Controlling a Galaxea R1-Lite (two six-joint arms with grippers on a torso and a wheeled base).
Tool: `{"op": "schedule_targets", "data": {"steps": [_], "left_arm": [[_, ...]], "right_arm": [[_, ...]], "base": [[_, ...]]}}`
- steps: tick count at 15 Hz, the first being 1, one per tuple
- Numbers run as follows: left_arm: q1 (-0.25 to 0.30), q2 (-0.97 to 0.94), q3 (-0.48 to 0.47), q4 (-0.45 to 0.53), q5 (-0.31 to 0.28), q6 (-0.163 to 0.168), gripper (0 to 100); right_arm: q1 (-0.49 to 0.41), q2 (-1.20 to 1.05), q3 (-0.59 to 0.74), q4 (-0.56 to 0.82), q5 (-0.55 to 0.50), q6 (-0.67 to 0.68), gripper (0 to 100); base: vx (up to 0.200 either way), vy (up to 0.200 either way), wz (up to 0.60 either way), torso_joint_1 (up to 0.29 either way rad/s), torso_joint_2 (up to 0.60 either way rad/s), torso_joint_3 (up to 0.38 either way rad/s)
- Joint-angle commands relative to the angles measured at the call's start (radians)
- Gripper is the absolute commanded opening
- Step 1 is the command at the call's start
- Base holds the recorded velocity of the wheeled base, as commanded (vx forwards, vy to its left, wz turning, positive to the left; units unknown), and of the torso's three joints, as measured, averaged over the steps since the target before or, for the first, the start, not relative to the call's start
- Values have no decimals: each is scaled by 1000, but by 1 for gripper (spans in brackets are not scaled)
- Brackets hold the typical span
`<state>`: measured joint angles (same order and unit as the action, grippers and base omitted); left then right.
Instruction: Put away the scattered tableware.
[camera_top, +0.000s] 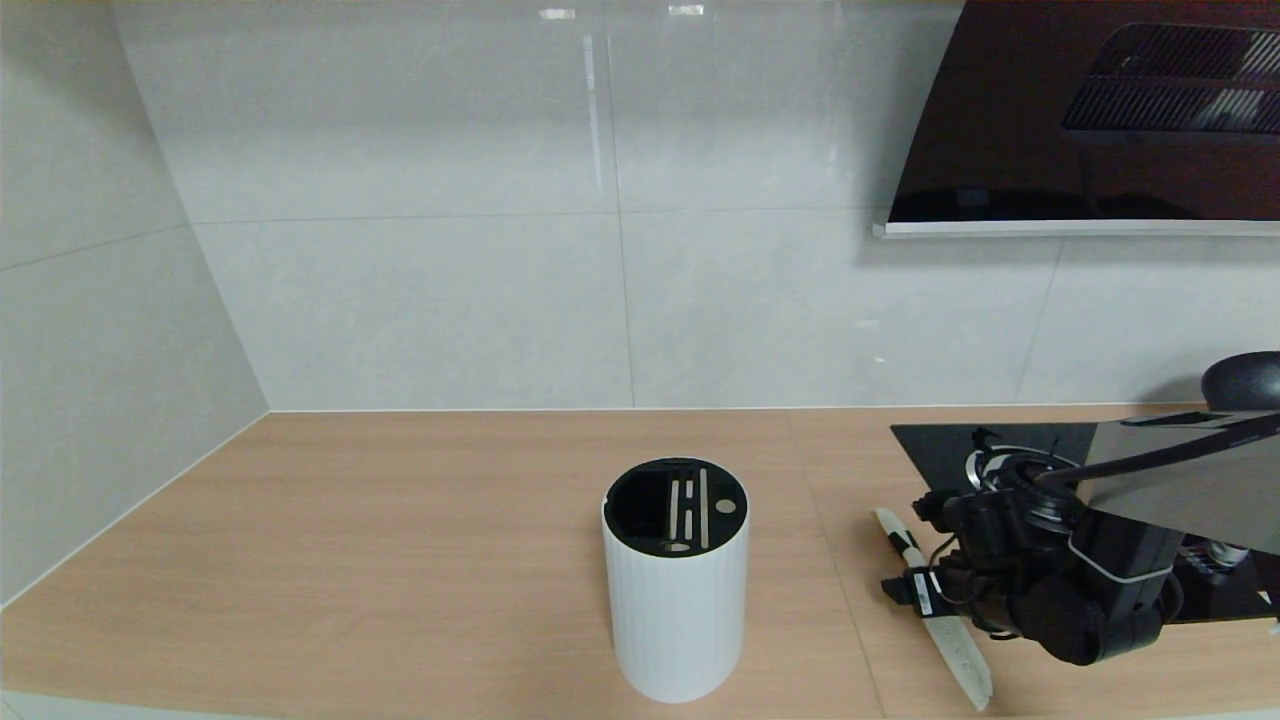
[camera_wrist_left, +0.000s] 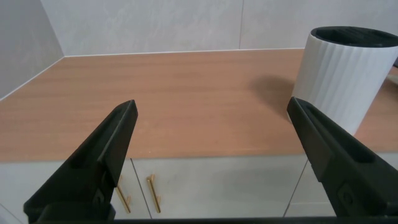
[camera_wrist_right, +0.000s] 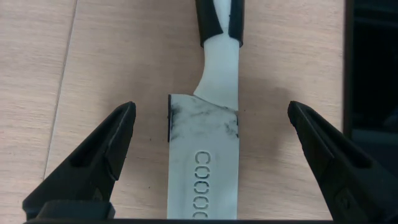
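A white knife (camera_top: 940, 620) with a black-and-white handle lies flat on the wooden counter, right of the holder. My right gripper (camera_top: 925, 580) hovers just above it, open, its fingers (camera_wrist_right: 99, 162) on either side of the blade (camera_wrist_right: 205, 168) near the handle (camera_wrist_right: 221, 22). The white ribbed cylindrical holder (camera_top: 677, 590) with a black slotted top stands upright at the counter's middle front; it also appears in the left wrist view as the holder (camera_wrist_left: 345, 74). My left gripper (camera_wrist_left: 211, 162) is open, low off the counter's front edge, with nothing between its fingers.
A black cooktop (camera_top: 990, 445) with a pot and a dark lid sits at the right behind my right arm. A dark range hood (camera_top: 1090, 120) hangs on the tiled wall. Bare wooden counter (camera_top: 400, 540) spreads to the left of the holder.
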<state>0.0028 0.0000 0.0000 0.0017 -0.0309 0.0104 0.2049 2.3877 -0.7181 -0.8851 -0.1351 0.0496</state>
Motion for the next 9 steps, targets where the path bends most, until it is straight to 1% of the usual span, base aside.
{"op": "schedule_targets", "data": {"steps": [1, 5, 6, 9], "left_arm": [[0, 0, 0, 0, 0, 0, 100], [0, 0, 0, 0, 0, 0, 100], [0, 0, 0, 0, 0, 0, 100], [0, 0, 0, 0, 0, 0, 100]], "right_arm": [[2, 11, -7, 0, 0, 0, 100], [2, 16, -6, 0, 2, 0, 100], [2, 25, -7, 0, 2, 0, 0], [2, 28, -4, 2, 2, -2, 0]], "base": [[0, 0, 0, 0, 0, 0], [0, 0, 0, 0, 0, 0], [0, 0, 0, 0, 0, 0], [0, 0, 0, 0, 0, 0]]}}
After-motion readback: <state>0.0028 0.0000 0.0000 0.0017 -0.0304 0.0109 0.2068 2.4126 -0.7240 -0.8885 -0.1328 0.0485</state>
